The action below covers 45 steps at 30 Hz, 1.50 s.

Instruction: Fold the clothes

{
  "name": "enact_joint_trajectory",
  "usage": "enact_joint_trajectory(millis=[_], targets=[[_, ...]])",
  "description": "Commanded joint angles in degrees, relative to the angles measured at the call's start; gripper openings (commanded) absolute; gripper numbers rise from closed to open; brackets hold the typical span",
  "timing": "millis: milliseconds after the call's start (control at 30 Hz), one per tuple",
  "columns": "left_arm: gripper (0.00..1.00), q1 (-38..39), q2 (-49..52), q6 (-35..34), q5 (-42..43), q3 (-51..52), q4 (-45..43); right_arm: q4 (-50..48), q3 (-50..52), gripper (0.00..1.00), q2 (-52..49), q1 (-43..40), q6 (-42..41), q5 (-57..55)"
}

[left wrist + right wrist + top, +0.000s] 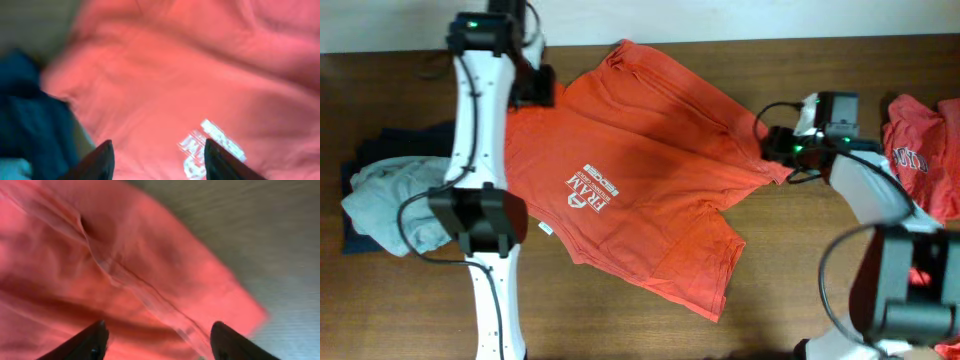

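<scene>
Orange-red fills the middle of the overhead view. A large orange-red cotton T-shirt point(650, 180) lies spread and tilted on the brown wooden table point(820, 290), reaching from near the far edge down towards the near edge. The white printed lettering point(592, 188) sits left of its centre. The white left arm point(485, 150) crosses the shirt's left side. The left gripper point(535, 88) is over the shirt's far-left corner, and the right gripper point(772, 145) is at the sleeve on the shirt's right side. A crumpled pale grey garment point(380, 205) lies by the table's left edge on top of a navy garment point(395, 145). A second orange-red T-shirt point(920, 150) with white letters is bunched at the right edge.

The left wrist view is blurred. The left gripper point(157, 162) has its dark fingers point(100, 162) standing well apart, with nothing between them. The orange-red cotton T-shirt point(175, 75) lies below, with the white printed lettering point(210, 145) close to the right finger. The navy garment point(30, 125) shows at the left.

The right wrist view is also soft. The right gripper point(160, 342) is spread wide, its fingers point(235, 342) clear of the cloth as far as I can tell. Under it lies the orange-red cotton T-shirt point(100, 270), with a stitched hem running diagonally between the fingers. Bare brown wooden table point(260, 230) shows past the sleeve's edge.
</scene>
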<state>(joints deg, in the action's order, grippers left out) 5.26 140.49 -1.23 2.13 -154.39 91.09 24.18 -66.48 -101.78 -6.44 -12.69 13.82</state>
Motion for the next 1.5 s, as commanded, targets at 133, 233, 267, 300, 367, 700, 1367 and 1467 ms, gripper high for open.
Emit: enact_joint_trajectory(millis=[133, 233, 267, 300, 367, 700, 1367, 1467], targets=[[0.53, 10.7, 0.0, 0.9, 2.5, 0.8, 5.6, -3.4, -0.2, 0.75, -7.7, 2.7, 9.5, -1.9], [0.53, 13.7, 0.0, 0.4, 0.1, 1.1, 5.6, -2.2, -0.2, 0.74, -8.2, 2.7, 9.6, -4.5], [0.53, 14.4, -0.2, 0.4, -0.6, 1.1, 5.6, -1.7, -0.2, 0.74, -8.2, 2.7, 10.0, -5.3], [0.53, 15.3, -0.8, 0.4, -1.5, 1.1, 5.6, -1.2, -0.2, 0.74, -8.3, 2.8, 10.8, -5.5], [0.54, 17.3, -4.0, 0.4, -6.0, 1.4, 5.6, -1.0, -0.2, 0.72, -8.3, 3.0, 11.0, -7.1], [0.58, 18.9, -30.1, -4.6, -15.1, 18.1, 5.6, -1.5, -0.2, 0.55, -8.3, 4.1, 10.8, -13.9], [0.57, 20.5, -38.3, -9.5, 3.2, 88.0, -39.4, -1.8, 0.0, 0.16, -11.1, 6.4, 7.5, -17.9], [0.4, 20.5, -38.3, -11.0, 3.0, 91.4, -41.9, -2.3, -0.6, 0.05, -11.1, 6.4, 5.5, -19.8]])
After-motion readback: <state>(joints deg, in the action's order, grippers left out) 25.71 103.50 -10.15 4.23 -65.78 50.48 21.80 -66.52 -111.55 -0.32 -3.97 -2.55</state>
